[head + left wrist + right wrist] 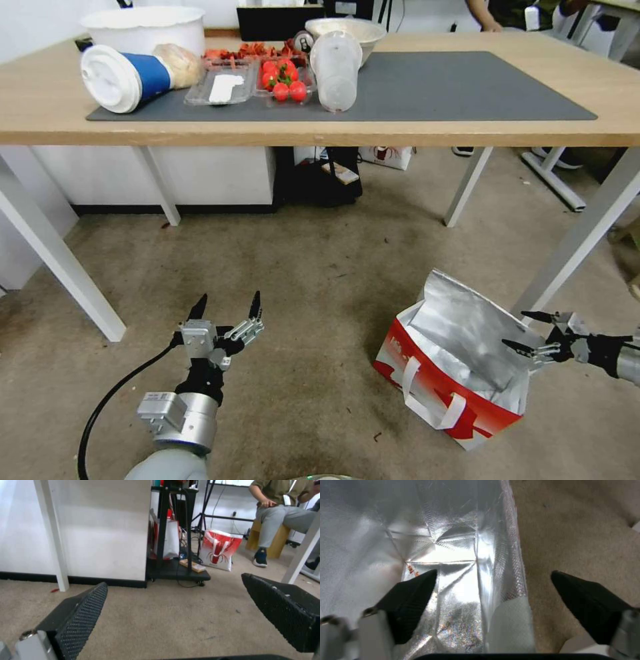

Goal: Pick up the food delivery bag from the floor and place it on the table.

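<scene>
A red-and-white food delivery bag (453,363) stands open on the worn floor (300,280), in front of the table (40,100) and beside one of its white legs, silver foil lining exposed. The right claw (527,331) is at the bag's rim with its fingers spread wide, one finger (410,600) over the foil interior and the other over the carpet outside the bag wall. The left claw (227,310) hovers low over bare carpet, well apart from the bag, spread wide and holding nothing. Small tomatoes and cups sit on the table's dark mat (467,87).
</scene>
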### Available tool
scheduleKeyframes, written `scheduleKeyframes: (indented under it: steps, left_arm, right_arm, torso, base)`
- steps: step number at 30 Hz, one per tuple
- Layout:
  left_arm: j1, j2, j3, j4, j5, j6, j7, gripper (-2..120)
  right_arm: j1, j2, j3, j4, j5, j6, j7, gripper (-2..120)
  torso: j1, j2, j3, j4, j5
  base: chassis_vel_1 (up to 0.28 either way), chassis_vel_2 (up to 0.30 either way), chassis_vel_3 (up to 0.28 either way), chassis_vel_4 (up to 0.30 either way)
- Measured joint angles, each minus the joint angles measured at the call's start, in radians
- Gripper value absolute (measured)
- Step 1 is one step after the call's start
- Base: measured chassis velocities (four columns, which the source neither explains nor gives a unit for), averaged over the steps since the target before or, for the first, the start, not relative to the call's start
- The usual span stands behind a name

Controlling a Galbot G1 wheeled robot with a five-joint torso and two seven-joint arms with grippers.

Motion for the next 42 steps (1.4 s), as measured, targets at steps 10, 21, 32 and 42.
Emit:
scheduleKeyframes:
  steps: [10, 21, 32, 42]
  left_arm:
    - [0.0, 0.005, -0.001, -0.01, -0.006, -0.013, -0.02, 100]
    - [0.003, 0.007, -0.003, -0.01, -0.005, -0.03, -0.031, 100]
    - [0.002, 0.009, -0.012, -0.013, -0.005, -0.04, -0.034, 100]
    - [0.001, 0.005, -0.011, -0.01, -0.003, -0.035, -0.033, 100]
  right_arm:
    - [-0.007, 0.002, -0.01, -0.006, 0.062, -0.035, 0.009, 58]
    - [-0.028, 0.006, -0.006, -0.016, 0.094, -0.052, 0.011, 18]
    - [-0.043, 0.006, 0.0, 0.012, 0.096, -0.058, 0.01, 0]
    - [-0.152, -0.02, 0.033, 0.183, 0.224, -0.123, 0.081, 0]
  torso:
    - [0.0, 0.0, 0.0, 0.0, 0.0]
    - [0.0, 0.0, 0.0, 0.0, -0.0001]
    - [0.0, 0.0, 0.0, 0.0001, -0.0001]
    - [0.0, 0.0, 0.0, 0.0001, -0.0001]
  base:
    - [0.0, 0.0, 0.0, 0.0]
    - [0.0, 0.0, 0.0, 0.0]
    - [0.0, 0.0, 0.0, 0.0]
    - [0.0, 0.0, 0.0, 0.0]
